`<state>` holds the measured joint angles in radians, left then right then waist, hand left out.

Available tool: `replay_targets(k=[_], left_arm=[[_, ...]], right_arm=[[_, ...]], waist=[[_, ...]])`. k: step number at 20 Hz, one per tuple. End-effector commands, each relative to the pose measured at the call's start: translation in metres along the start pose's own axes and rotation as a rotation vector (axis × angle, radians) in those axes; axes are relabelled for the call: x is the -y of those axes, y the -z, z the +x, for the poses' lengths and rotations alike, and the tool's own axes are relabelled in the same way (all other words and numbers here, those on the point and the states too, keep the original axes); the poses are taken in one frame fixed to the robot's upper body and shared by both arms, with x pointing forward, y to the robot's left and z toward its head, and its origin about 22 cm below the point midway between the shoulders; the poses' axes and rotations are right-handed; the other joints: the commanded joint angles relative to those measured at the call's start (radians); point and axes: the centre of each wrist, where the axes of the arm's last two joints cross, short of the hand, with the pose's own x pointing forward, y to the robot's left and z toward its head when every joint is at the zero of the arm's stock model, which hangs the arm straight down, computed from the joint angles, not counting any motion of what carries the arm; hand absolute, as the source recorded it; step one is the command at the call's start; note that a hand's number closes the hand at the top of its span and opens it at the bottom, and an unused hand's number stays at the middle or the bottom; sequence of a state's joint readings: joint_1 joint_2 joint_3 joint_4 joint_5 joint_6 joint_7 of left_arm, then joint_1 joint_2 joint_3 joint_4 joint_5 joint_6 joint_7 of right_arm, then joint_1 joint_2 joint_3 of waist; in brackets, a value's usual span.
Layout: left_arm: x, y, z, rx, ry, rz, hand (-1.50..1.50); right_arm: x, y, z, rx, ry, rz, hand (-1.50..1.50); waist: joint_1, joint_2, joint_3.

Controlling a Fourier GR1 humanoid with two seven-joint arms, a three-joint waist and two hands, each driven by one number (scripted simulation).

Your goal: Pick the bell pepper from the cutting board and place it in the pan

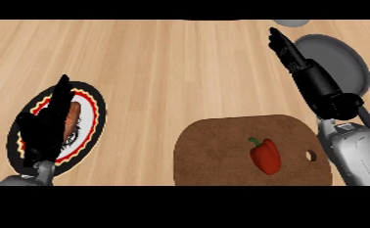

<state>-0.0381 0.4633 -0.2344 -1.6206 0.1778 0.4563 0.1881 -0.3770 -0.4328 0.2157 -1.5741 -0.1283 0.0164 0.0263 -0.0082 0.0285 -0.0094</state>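
The glossy red bell pepper lies on the brown wooden cutting board, well below the straight-fingered, empty right hand.

Even, bright light over wooden counter; no glare. No shadow under my right hand. My left hand reads flat black, surface detail lost. No edge blur.
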Motion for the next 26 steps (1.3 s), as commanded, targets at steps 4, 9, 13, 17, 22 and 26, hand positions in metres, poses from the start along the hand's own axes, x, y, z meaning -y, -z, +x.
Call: replay_targets(k=[4, 9, 13, 17, 22, 26], left_arm=[[-0.002, 0.019, 0.021, 0.07, -0.095, -0.044, 0.0], [-0.011, 0.026, 0.033, 0.059, -0.214, -0.107, 0.0], [0.007, 0.019, 0.022, 0.057, -0.226, -0.11, 0.0], [0.016, 0.029, 0.039, 0.063, -0.211, -0.139, 0.0], [0.009, 0.035, 0.018, 0.057, -0.213, -0.138, 0.0], [0.013, 0.035, 0.025, 0.046, -0.196, -0.155, 0.0]], right_arm=[[-0.008, 0.019, 0.022, 0.214, 0.295, 0.313, 1.5], [0.057, -0.029, -0.004, 0.245, 0.027, 0.264, 1.5], [0.12, -0.079, -0.021, 0.23, -0.068, 0.355, -1.5], [0.156, -0.074, -0.017, 0.25, -0.244, 0.356, -1.5], [0.146, -0.059, 0.021, 0.325, -0.368, 0.466, -1.5], [0.128, -0.032, 0.042, 0.278, -0.517, 0.584, -1.5]], waist=[[0.018, -0.021, 0.01], [-0.009, -0.028, 0.011], [-0.015, -0.027, 0.012], [0.009, -0.024, 0.011], [0.003, -0.028, 0.009], [0.019, -0.026, 0.009]])
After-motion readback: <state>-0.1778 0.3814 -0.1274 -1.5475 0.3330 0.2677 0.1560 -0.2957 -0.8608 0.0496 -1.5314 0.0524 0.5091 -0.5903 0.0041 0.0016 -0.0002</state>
